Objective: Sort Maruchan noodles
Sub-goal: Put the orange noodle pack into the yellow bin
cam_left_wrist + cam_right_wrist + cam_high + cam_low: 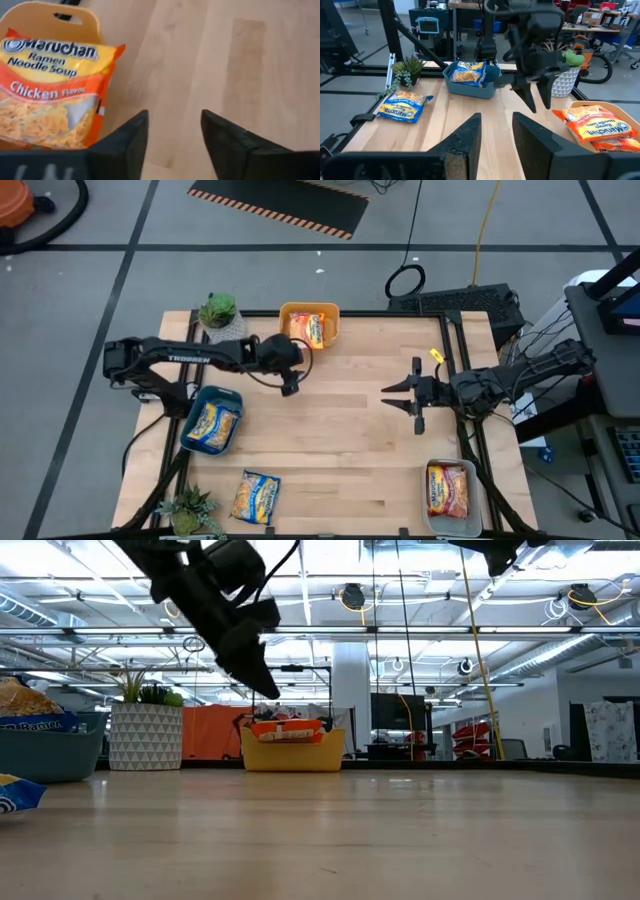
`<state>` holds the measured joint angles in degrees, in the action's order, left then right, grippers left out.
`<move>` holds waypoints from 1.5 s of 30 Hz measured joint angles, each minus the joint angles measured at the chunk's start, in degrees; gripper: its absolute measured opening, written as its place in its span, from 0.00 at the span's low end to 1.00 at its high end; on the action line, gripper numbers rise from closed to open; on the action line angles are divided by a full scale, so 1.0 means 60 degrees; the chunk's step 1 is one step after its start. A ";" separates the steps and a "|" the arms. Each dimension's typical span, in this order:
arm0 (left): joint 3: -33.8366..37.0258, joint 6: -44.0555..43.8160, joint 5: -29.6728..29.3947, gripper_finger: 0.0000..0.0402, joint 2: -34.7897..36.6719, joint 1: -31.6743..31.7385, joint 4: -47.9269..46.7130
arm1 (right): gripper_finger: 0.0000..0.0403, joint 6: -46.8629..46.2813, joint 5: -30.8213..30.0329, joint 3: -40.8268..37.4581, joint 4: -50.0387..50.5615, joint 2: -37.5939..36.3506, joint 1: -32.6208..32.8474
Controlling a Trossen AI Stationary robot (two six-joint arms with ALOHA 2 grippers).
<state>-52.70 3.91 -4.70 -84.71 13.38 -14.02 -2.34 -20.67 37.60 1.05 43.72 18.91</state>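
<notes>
The left gripper (291, 387) hangs above the desk (350, 450) just below the yellow bin (309, 309) at the upper middle of the high view. Its fingers (131, 145) are spread with nothing between them. An orange packet (309, 329) lies in that bin, its wrapper reading chicken flavor in the left wrist view.

The right gripper (400, 394) waits at the middle right of the frame, over bare desk. Its fingers are parted with nothing between them.

A blue packet (212, 423) lies in the blue bin (228, 396) at the left. Another blue packet (256, 497) lies loose on the desk at the lower left, just beside a small plant (188, 511). A red packet (448, 489) lies in the grey bin (477, 502) at the lower right corner.

A second plant in a white patterned pot (220, 315) stands at the upper left, near the yellow bin.
</notes>
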 joint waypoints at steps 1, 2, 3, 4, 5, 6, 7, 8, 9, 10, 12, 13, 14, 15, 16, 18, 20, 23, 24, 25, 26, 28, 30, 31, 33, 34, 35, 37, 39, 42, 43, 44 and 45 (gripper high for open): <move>0.0192 0.0020 -0.0043 0.42 0.0000 0.0022 0.0216 | 0.26 -0.0001 0.0000 0.0000 -0.0001 0.0000 0.0002; 0.0390 0.0067 -0.0059 0.39 0.0000 0.0050 0.0445 | 0.26 -0.0001 0.0000 0.0000 -0.0015 0.0000 0.0005; 0.0563 0.0120 -0.0066 0.36 -0.0005 0.0092 0.0673 | 0.26 -0.0003 0.0000 0.0000 -0.0034 0.0000 0.0004; 0.0705 0.0186 -0.0064 0.33 -0.0007 0.0132 0.0870 | 0.26 -0.0001 0.0000 0.0000 -0.0041 0.0000 0.0002; 0.0816 0.0218 -0.0059 0.30 -0.0007 0.0192 0.0991 | 0.26 -0.0001 0.0000 0.0000 -0.0041 0.0001 0.0002; 0.0918 0.0231 -0.0052 0.28 -0.0007 0.0273 0.1103 | 0.26 -0.0001 0.0000 0.0000 -0.0049 0.0004 0.0002; 0.1019 0.0238 -0.0055 0.26 -0.0007 0.0363 0.1241 | 0.26 0.0010 0.0000 0.0000 -0.0060 0.0004 -0.0004; 0.1138 0.0236 -0.0062 0.25 -0.0007 0.0462 0.1435 | 0.26 0.0031 0.0000 0.0000 -0.0060 0.0004 -0.0005; 0.1245 0.0236 -0.0069 0.23 -0.0007 0.0562 0.1641 | 0.26 0.0046 0.0000 0.0000 -0.0060 0.0004 -0.0005; 0.1342 0.0236 -0.0072 0.23 -0.0007 0.0652 0.1856 | 0.26 0.0088 -0.0003 0.0000 -0.0063 0.0004 -0.0005; 0.1497 0.0236 -0.0070 0.22 -0.0007 0.0834 0.2134 | 0.26 0.0153 -0.0007 0.0000 -0.0061 0.0004 -0.0005; 0.1544 0.0238 -0.0066 0.21 -0.0007 0.0925 0.2206 | 0.26 0.0158 -0.0007 0.0000 -0.0060 0.0004 -0.0005; 0.1573 0.0236 -0.0064 0.21 -0.0007 0.1011 0.2272 | 0.26 0.0168 -0.0007 0.0000 -0.0062 0.0004 -0.0005; 0.1589 0.0239 -0.0039 0.21 -0.0007 0.1098 0.2343 | 0.26 0.0183 -0.0007 0.0000 -0.0063 0.0004 -0.0005; 0.1591 0.0236 0.0071 0.21 -0.0014 0.1190 0.2366 | 0.26 0.0205 -0.0011 0.0000 -0.0060 0.0004 -0.0005; 0.1591 0.0205 0.0582 0.21 -0.0147 0.1342 0.2468 | 0.26 0.0245 -0.0014 0.0000 -0.0063 0.0004 -0.0005; 0.1605 0.0097 0.1289 0.21 -0.0310 0.1477 0.2437 | 0.26 0.0250 -0.0015 0.0000 -0.0060 0.0004 -0.0005; 0.1594 0.0171 0.1650 0.21 -0.0788 0.1438 0.2644 | 0.26 0.0339 -0.0018 0.0000 -0.0063 0.0004 -0.0005; 0.1599 0.0276 0.1527 0.21 -0.0970 0.1399 0.2663 | 0.26 0.0353 -0.0018 0.0000 -0.0063 0.0004 -0.0005; 0.1602 0.0347 0.1279 0.21 -0.1152 0.1354 0.2774 | 0.26 0.0362 -0.0022 0.0000 -0.0063 0.0004 -0.0011; 0.1602 0.0404 0.0980 0.21 -0.1312 0.1311 0.2941 | 0.26 0.0411 -0.0022 0.0000 -0.0063 0.0004 -0.0009; 0.1602 0.0499 0.0388 0.21 -0.1531 0.1291 0.3274 | 0.26 0.0450 -0.0029 0.0000 -0.0063 0.0004 -0.0009; 0.1595 0.0649 -0.0111 0.21 -0.1685 0.1298 0.3811 | 0.26 0.0469 -0.0033 0.0000 -0.0061 0.0004 -0.0009; 0.1596 0.0736 -0.0319 0.21 -0.1724 0.1302 0.3994 | 0.26 0.0480 -0.0036 0.0000 -0.0060 0.0004 -0.0009; 0.1594 0.0990 -0.0666 0.21 -0.1749 0.1320 0.4488 | 0.26 0.0526 -0.0040 0.0000 -0.0060 0.0004 -0.0009; 0.1594 0.1088 -0.0806 0.21 -0.1749 0.1356 0.4659 | 0.26 0.0550 -0.0040 0.0000 -0.0061 0.0004 -0.0012; 0.1591 0.1133 -0.0928 0.21 -0.1749 0.1421 0.4790 | 0.26 0.0579 -0.0041 0.0000 -0.0068 0.0004 -0.0010; 0.1591 0.1155 -0.1005 0.21 -0.1749 0.1631 0.4878 | 0.26 0.0665 -0.0044 0.0000 -0.0124 0.0004 -0.0028; 0.1569 0.1066 -0.1019 0.21 -0.1749 0.1877 0.4853 | 0.26 0.0817 -0.0047 0.0000 -0.0258 0.0004 -0.0031; 0.1562 0.0717 -0.0978 0.21 -0.1749 0.2265 0.4789 | 0.26 0.1117 -0.0058 0.0000 -0.0489 0.0004 -0.0031; 0.1562 0.0587 -0.0967 0.21 -0.1749 0.2359 0.4772 | 0.26 0.1218 -0.0063 0.0000 -0.0562 0.0004 -0.0032; 0.1560 0.0472 -0.0895 0.21 -0.1749 0.2444 0.4771 | 0.26 0.1297 -0.0065 0.0000 -0.0592 0.0004 -0.0034; 0.1558 0.0387 -0.0793 0.21 -0.1744 0.2502 0.4776 | 0.26 0.1352 -0.0066 0.0000 -0.0631 0.0004 -0.0035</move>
<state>-43.35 6.23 -9.45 -95.17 28.39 14.63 5.77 -21.06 37.60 -2.74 43.75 18.70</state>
